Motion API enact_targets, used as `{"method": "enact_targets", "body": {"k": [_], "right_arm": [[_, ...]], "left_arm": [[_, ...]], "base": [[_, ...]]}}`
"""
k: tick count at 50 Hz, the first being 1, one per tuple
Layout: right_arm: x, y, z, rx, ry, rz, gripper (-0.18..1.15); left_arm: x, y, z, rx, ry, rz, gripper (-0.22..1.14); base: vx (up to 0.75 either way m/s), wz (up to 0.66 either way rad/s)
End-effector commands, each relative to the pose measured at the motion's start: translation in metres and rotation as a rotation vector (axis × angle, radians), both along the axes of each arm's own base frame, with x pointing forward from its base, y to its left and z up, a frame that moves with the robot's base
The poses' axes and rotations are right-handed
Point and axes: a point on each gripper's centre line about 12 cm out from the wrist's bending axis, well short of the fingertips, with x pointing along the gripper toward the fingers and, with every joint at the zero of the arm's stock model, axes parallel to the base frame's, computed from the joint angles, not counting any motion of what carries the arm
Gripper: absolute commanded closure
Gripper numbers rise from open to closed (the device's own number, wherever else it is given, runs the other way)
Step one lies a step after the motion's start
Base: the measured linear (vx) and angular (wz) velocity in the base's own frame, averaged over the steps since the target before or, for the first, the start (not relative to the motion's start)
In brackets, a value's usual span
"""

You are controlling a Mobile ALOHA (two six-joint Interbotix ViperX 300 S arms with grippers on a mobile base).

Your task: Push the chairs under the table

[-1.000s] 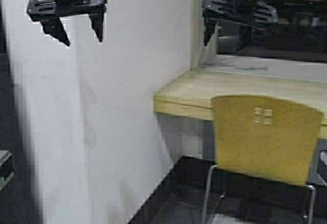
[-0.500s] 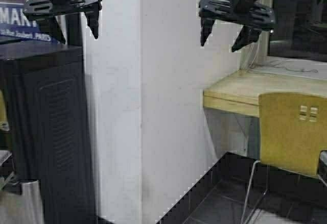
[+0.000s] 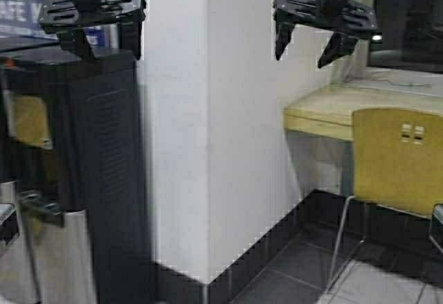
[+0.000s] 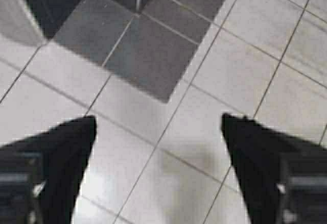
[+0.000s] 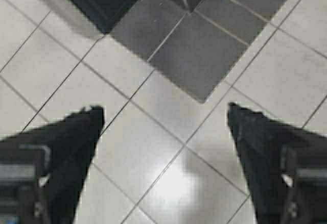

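Both arms are held up high, side by side and well apart. The left black plastic gripper (image 3: 104, 44) hangs pointing down at a slant, its jaws spread wide with nothing between them. The right black plastic gripper (image 3: 304, 50) hangs at about the same height, tilted just as much, jaws likewise wide apart and empty.
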Motion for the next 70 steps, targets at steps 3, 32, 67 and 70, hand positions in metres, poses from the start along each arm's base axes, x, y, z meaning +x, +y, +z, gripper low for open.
{"method": "enact_targets", "body": {"k": [3, 32, 67, 70], "right_arm": [[0.005, 0.004, 0.01, 0.011, -0.033, 0.011, -0.07], [0.009, 0.006, 0.005, -0.015, -0.026, 0.029, -0.07], [0.007, 0.005, -0.009, -0.011, 0.008, 0.015, -0.07], [0.008, 0.005, -0.012, -0.013, 0.017, 0.013, -0.07]], "left_arm": [[0.008, -0.003, 0.016, -0.023, -0.052, -0.001, -0.11], [0.006, -0.001, 0.014, -0.051, -0.06, 0.011, -0.11], [0.013, -0.004, 0.002, -0.048, -0.036, 0.01, -0.11], [0.012, -0.004, 0.002, -0.048, -0.036, 0.01, -0.11]], "base": [[-0.29, 0.21], [-0.33, -0.06], [-0.24, -0.21], [-0.08, -0.43]]}}
